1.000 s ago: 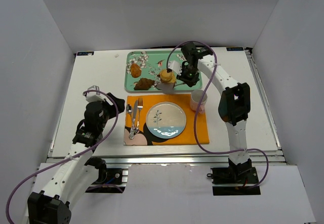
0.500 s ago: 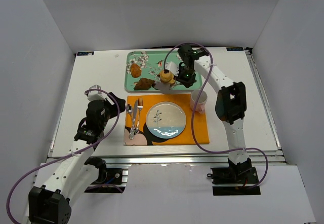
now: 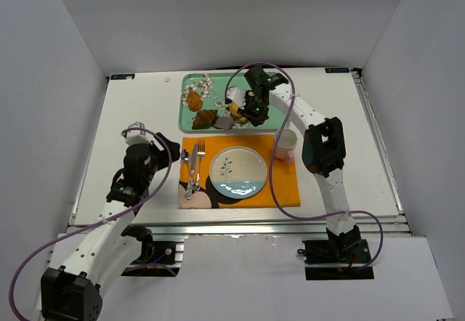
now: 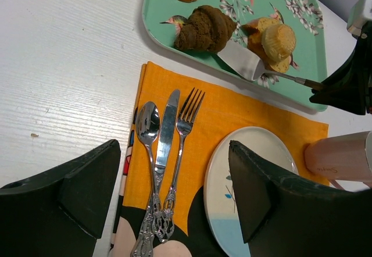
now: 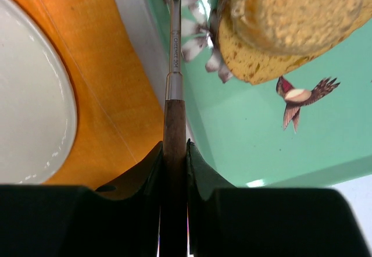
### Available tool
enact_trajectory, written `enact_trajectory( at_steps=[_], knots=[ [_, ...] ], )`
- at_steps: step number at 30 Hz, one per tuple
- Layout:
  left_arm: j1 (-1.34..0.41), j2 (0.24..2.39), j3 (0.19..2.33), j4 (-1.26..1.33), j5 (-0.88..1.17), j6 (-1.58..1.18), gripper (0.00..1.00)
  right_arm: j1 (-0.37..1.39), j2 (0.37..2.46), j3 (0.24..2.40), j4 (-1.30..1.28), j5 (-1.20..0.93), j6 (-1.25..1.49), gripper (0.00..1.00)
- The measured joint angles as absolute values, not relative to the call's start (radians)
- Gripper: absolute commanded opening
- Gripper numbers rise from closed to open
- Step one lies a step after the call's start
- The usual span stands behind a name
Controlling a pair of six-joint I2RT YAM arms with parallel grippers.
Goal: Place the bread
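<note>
The bread [image 3: 205,118], a dark brown croissant, lies on the mint green tray [image 3: 187,126] near its front edge; it also shows in the left wrist view [image 4: 204,29]. My right gripper [image 3: 252,109] [image 5: 174,152] is shut on the wooden handle of a metal spatula [image 5: 174,123]. The spatula blade [image 4: 241,59] lies flat on the tray, touching the bread's right end. The white plate [image 3: 238,171] sits on the orange placemat [image 3: 280,183]. My left gripper [image 4: 173,152] is open and empty above the table just left of the placemat.
A pale golden bun [image 3: 238,108] sits on the tray just right of the spatula blade; a small orange-brown pastry [image 3: 195,101] lies behind the bread. A spoon, knife and fork [image 4: 165,141] lie left of the plate. A pink cup [image 3: 285,144] stands right of it.
My right gripper has moved left along the tray with the spatula, bringing the blade from beside the bun up to the bread's right end. The left arm has barely moved.
</note>
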State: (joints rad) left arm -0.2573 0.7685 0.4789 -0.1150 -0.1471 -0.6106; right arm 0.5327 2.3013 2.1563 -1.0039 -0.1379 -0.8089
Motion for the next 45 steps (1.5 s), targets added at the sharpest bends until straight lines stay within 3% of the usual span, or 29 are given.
enact_trajectory(
  at_steps=[36, 45],
  knots=[
    [-0.257, 0.746, 0.487, -0.155, -0.149, -0.664, 0.84, 0.586, 2.369, 2.123, -0.692, -0.256, -0.702, 0.0],
    [-0.257, 0.744, 0.487, -0.156, -0.149, -0.675, 0.84, 0.59, 2.37, 2.032, -0.643, -0.242, -0.718, 0.0]
  ],
)
